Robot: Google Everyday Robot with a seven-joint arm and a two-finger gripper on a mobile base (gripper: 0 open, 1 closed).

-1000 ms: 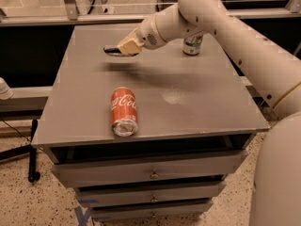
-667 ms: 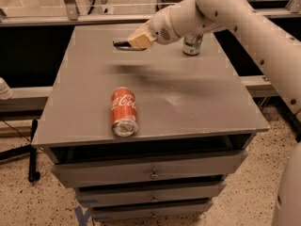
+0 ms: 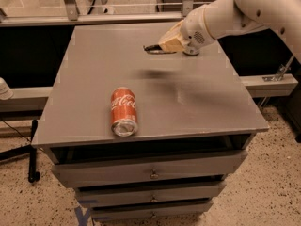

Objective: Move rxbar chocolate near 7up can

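While the gripper (image 3: 162,45) held the chocolate bar (image 3: 151,47) clamped above the table (image 3: 94,79), beside the half-hidden can (image 3: 191,52), only setting it down remained.

The beige end effector (image 3: 159,46), over the grey surface's (image 3: 94,74) far side, pinches the black rxbar chocolate (image 3: 150,47); the cola can (image 3: 124,111) is red with white script.

You have the gripper (image 3: 161,46) over the far right part of the grey table (image 3: 89,74), its fingers clamped on the rxbar chocolate (image 3: 150,47), which sticks out flat to the left, clear of the tabletop. Just to its right you see only the foot of the 7up can (image 3: 191,52) under the arm. The red cola can (image 3: 124,111) lies on its side near the front edge, well apart from both.
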